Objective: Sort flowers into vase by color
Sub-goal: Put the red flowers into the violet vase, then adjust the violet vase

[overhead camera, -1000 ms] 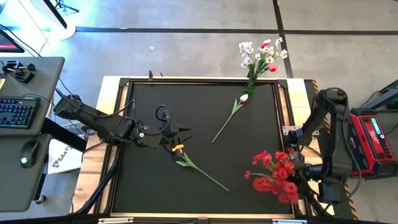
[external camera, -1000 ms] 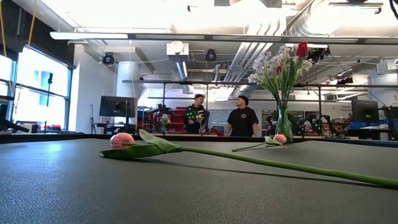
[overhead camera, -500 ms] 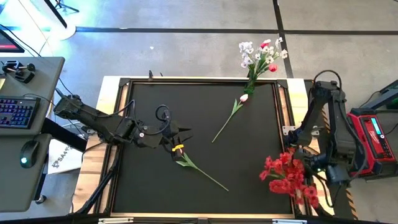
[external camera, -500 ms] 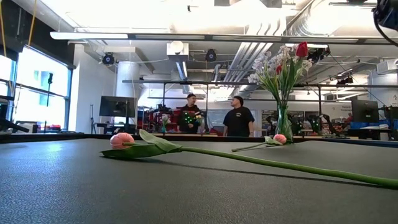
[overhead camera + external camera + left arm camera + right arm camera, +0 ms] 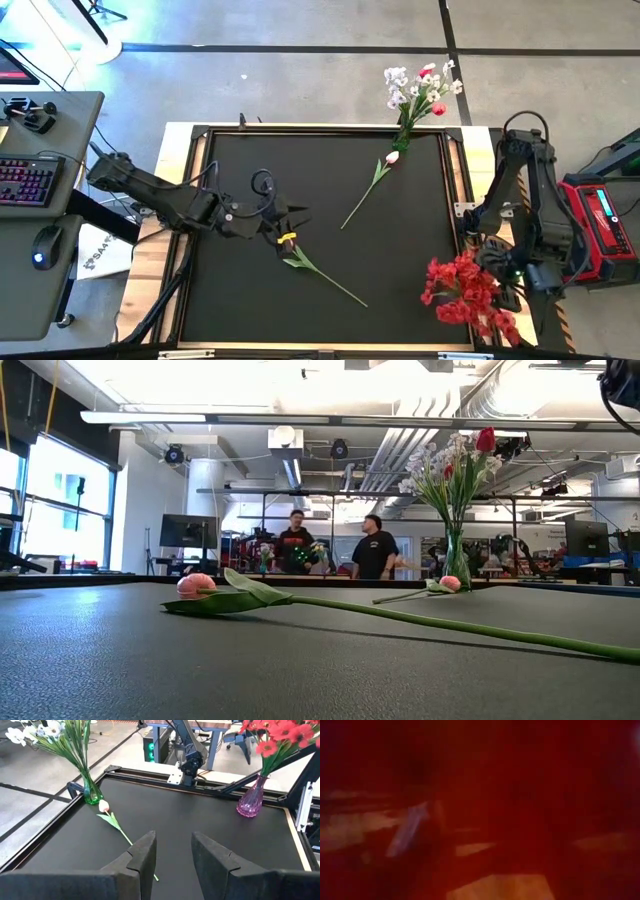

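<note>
While reading the high view from centre left, note the left claw point(image 5: 172, 840), spread and empty, just beside the blossom end of the nearer pink tulip point(image 5: 318, 270), flat on the table point(image 5: 400, 260). Looks like the approach to a pick, with no grip taken yet. Next: lower onto the green stem, clamp, lift clear. Beyond it, toward upper centre, find a second tulip point(image 5: 368, 190) lying with its head near the green vase point(image 5: 91, 792) and the mixed bouquet point(image 5: 418, 95) at the table's upper-right edge. At lower right, see the red bunch point(image 5: 468, 298) in the purple vase point(image 5: 251, 800), with the right arm point(image 5: 520, 200) over it; cannot tell the right claw's state, lost among blossoms. Plenty of bare mat between the two stems for a carry; mind the raised border and the vases at both right corners.
</note>
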You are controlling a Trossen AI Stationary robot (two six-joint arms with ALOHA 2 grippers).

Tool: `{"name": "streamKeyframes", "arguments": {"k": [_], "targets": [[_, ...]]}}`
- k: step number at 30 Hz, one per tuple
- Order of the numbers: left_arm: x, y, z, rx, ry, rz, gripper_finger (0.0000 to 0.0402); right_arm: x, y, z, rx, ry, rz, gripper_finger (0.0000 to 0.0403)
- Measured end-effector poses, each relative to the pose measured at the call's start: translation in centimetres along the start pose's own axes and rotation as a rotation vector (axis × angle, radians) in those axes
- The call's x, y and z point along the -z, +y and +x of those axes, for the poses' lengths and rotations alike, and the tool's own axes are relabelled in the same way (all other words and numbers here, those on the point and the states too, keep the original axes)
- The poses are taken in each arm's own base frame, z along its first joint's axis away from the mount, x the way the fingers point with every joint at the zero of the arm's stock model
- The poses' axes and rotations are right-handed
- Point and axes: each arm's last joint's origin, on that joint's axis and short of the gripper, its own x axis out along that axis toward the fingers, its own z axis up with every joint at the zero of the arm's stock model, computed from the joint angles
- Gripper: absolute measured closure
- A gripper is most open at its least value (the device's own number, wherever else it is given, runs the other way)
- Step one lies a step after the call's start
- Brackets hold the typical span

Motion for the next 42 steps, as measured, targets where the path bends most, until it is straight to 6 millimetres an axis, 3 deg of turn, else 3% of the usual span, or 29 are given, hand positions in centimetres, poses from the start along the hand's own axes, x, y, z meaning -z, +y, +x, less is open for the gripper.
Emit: {"name": "streamKeyframes", "arguments": {"k": [6, 14, 28, 37, 42], "targets": [[0.8, -1.1, 1.0, 0.006, 0.023, 0.023, 0.0291, -0.3, 0.3, 1.3, 0.116, -0.009, -0.09, 0.012], [1.3, -2.0, 1.6, 0.02, 0.028, 0.031, 0.0291, -0.6, 1.8, 3.6, 0.167, 0.003, -0.203, 0.0139], [0.6, -2.5, 2.0, 0.051, -0.054, -0.068, 0.0291, -0.5, 2.4, 5.1, 0.237, -0.038, -0.174, 0.0178], [3.0, -6.6, 8.4, 0.225, -0.164, -0.095, 0.0288, -0.6, 2.1, 4.3, 0.189, -0.042, -0.055, 0.018], [4.9, -8.4, 11.8, 0.32, -0.227, -0.107, 0.026, -0.5, 2.2, 3.3, 0.092, 0.025, -0.03, 0.018]]}}
